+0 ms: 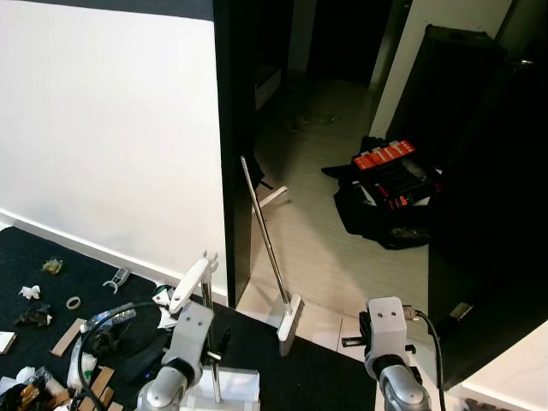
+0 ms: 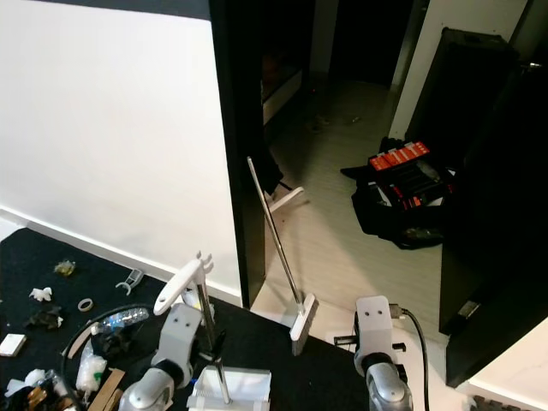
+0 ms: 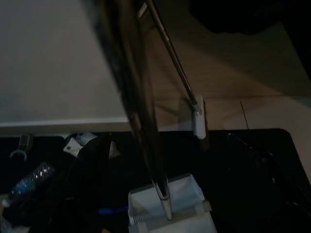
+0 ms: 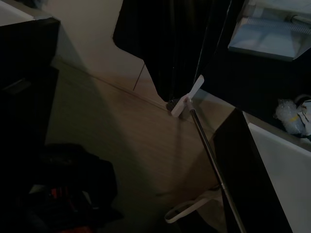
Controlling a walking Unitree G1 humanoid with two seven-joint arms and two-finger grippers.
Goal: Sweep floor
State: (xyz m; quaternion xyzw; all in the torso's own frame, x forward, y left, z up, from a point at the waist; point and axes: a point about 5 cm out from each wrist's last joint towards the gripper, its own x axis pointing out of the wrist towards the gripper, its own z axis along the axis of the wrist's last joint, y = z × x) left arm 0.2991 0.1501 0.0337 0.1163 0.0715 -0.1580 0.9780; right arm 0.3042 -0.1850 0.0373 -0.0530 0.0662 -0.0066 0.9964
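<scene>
A broom leans against the edge of the black door frame, its metal pole (image 1: 264, 231) slanting down to a white head (image 1: 289, 324) on the pale floor. The same broom head (image 4: 187, 99) appears in the right wrist view. A white dustpan (image 1: 227, 387) stands on the black mat at the bottom, with an upright pole topped by a white grip (image 1: 190, 285). My left gripper (image 1: 216, 344) is open around that pole, which runs down to the dustpan (image 3: 167, 211) in the left wrist view. My right gripper (image 1: 354, 341) hangs low, to the right of the broom head.
Litter lies on the black mat (image 1: 300, 377) at the left: crumpled paper (image 1: 31, 292), a tape ring (image 1: 74, 302), a plastic bottle (image 1: 116, 317), wood strips (image 1: 67, 337). A black bag and a red-and-black case (image 1: 390, 167) sit on the floor beyond. A dark cabinet (image 1: 488, 214) stands on the right.
</scene>
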